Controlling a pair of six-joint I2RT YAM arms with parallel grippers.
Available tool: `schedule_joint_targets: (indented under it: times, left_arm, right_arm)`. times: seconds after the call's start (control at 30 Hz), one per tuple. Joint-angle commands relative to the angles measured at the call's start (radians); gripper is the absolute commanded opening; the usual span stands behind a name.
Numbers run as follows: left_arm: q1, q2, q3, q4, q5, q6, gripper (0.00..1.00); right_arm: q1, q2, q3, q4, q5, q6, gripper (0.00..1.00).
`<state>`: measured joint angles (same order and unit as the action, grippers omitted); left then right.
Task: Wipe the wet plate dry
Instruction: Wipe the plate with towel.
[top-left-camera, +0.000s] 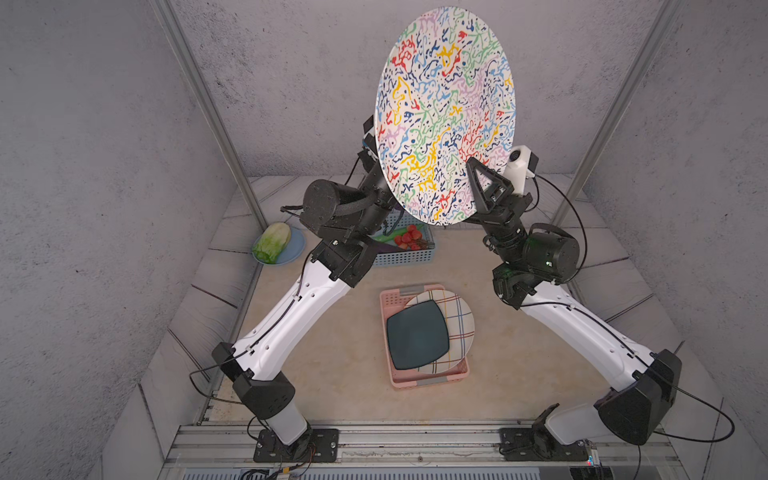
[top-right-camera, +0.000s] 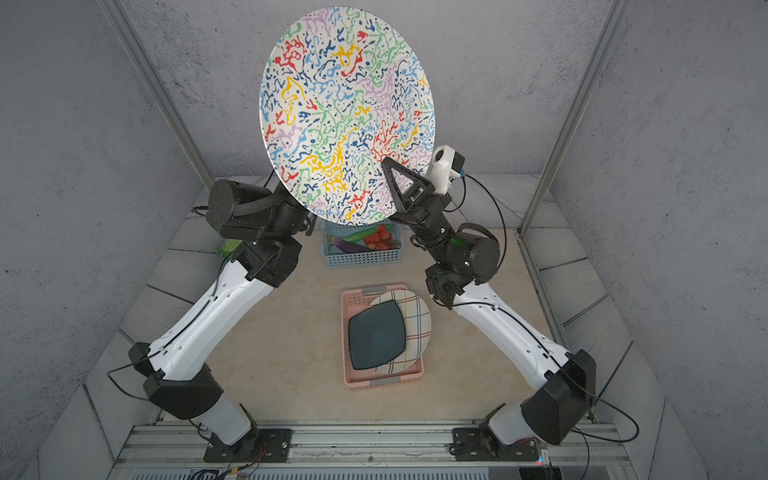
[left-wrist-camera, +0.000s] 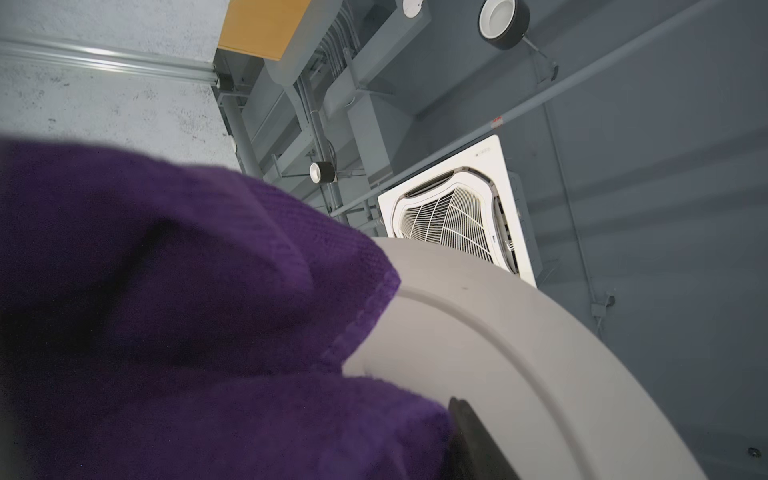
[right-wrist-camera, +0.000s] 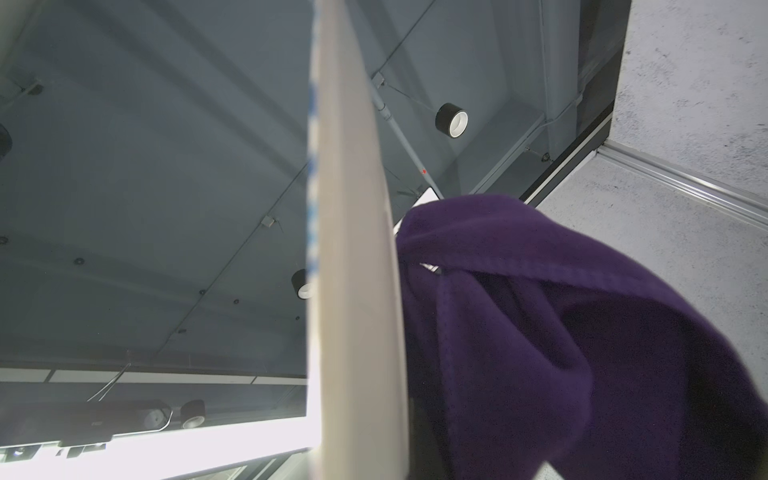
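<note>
The plate (top-left-camera: 444, 112), large and round with multicoloured squiggles, is held upright high above the table in both top views (top-right-camera: 347, 112). My right gripper (top-left-camera: 473, 166) is shut on its lower right rim, with one black finger across the patterned face. The plate shows edge-on in the right wrist view (right-wrist-camera: 353, 249). My left gripper (left-wrist-camera: 415, 449) is shut on a purple cloth (left-wrist-camera: 166, 311) bunched against the plate's plain back (left-wrist-camera: 519, 353). The plate hides this gripper in the top views. The cloth also shows behind the plate in the right wrist view (right-wrist-camera: 561, 332).
A pink basket (top-left-camera: 424, 380) on the table holds a dark square plate (top-left-camera: 417, 334) on a plaid plate (top-left-camera: 461, 320). A blue basket (top-left-camera: 405, 257) of vegetables stands further back. Lettuce (top-left-camera: 272, 243) lies on a blue dish at the left. Grey walls enclose three sides.
</note>
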<state>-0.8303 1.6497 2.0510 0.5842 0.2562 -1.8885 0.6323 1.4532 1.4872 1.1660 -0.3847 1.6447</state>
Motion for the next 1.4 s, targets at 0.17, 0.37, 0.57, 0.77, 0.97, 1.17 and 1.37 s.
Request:
schedule_joint_targets:
  times: [0.17,0.37,0.57,0.77,0.97,1.17,1.37]
  left_arm:
    - [0.015,-0.085,-0.115,0.053,0.041,0.092,0.00]
    - [0.049,-0.143,-0.106,-0.095,0.122,0.217,0.00]
    - [0.010,-0.173,-0.267,0.038,0.133,0.188,0.00]
    - [0.056,-0.428,-0.456,-0.370,0.068,0.537,0.00]
    - [0.073,-0.445,-0.331,-0.837,0.088,0.867,0.00]
    - [0.072,-0.228,-0.053,-1.070,0.231,1.006,0.00]
    - [0.071,-0.005,0.212,-1.242,0.288,1.152,0.00]
  right_arm:
    - [-0.189,-0.058,-0.007,-0.063,0.053,0.020,0.00]
    - [-0.049,-0.072,-0.064,-0.078,0.048,-0.017,0.00]
    - [-0.121,0.024,0.116,-0.125,0.081,0.008,0.00]
    - [-0.312,-0.081,-0.027,-0.266,0.069,0.010,0.00]
    - [-0.349,-0.255,-0.230,-0.617,-0.088,-0.193,0.00]
    - [-0.299,-0.337,-0.310,-0.879,-0.214,-0.359,0.00]
    - [-0.170,-0.364,-0.339,-0.949,-0.245,-0.429,0.00]
